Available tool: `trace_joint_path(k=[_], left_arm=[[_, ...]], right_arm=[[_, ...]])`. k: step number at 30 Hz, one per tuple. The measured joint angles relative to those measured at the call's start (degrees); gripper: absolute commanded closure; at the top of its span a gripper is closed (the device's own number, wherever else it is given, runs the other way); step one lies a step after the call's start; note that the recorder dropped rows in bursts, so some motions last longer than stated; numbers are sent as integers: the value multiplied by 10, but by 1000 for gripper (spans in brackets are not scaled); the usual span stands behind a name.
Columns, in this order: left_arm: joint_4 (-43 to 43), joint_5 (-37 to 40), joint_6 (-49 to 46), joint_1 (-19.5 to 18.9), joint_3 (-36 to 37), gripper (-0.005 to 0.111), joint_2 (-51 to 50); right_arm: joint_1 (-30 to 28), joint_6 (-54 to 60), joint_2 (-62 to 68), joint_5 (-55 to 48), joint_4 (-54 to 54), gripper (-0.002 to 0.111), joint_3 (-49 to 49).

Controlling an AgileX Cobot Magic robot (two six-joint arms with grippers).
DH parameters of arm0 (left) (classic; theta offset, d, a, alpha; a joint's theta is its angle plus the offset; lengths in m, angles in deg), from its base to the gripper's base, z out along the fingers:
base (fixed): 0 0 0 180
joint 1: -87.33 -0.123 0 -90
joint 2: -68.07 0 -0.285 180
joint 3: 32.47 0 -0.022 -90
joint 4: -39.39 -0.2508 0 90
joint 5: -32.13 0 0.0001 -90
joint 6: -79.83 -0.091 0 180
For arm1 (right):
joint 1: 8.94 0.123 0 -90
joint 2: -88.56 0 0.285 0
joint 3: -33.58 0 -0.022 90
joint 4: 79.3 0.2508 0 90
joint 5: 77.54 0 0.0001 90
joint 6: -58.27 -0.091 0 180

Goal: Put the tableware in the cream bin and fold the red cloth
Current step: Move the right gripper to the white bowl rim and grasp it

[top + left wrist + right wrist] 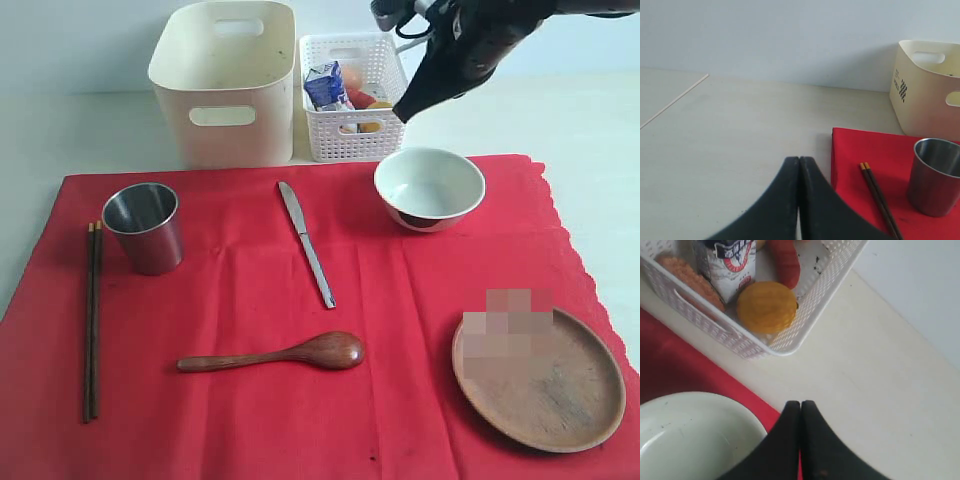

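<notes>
In the exterior view the red cloth [250,300] lies spread flat and fills the lower part of the frame. All six pieces of tableware rest on it:
- The steel cup [146,226] stands upright at the left.
- The dark wooden chopsticks [92,320] lie just beside the cup, near the left edge.
- The silver table knife [306,243] is in the middle.
- The brown wooden spoon [280,354] is below the knife.
- The pale bowl [429,187] is at the upper right of the cloth.
- The round wooden plate [540,385] is at the lower right.

The cream bin [230,140] stands beyond the cloth at the upper left, and no tableware shows through its opening. The white basket [350,130] with food is beside it. The right gripper [402,115] hangs at the upper right, with its tip above the gap between basket and bowl.

In the left wrist view the left gripper [799,165] has its fingers pressed together and holds nothing. It is over the bare table [715,150], near the corner of the cloth where the chopsticks and the cup are.

In the right wrist view the right fingers are also pressed together and empty. They are above the cloth edge, beside the rim of the bowl, with the basket wall and a yellow round food item [766,306] beyond.

I judge that the task is at its very beginning. Nothing has gone into the bin, and the cloth is not yet folded. The six pieces must go first, because the cloth can be folded only when it is bare.
</notes>
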Motion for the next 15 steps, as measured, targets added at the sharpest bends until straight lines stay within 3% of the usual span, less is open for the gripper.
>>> trace_joint_path(k=[6, 11, 13, 14, 15], left_arm=[[0, 0, 0, 0, 0, 106, 0], [0, 0, 0, 0, 0, 106, 0], [0, 0, 0, 0, 0, 106, 0], [0, 0, 0, 0, 0, 106, 0], [0, 0, 0, 0, 0, 106, 0]], right_arm=[[-13, 11, 21, 11, 0, 108, 0], [-59, 34, 35, 10, 50, 108, 3], [-93, 152, 28, -2, 175, 108, 3], [-116, 304, 22, -46, 332, 108, 3], [-127, 368, 21, -70, 393, 108, 3]])
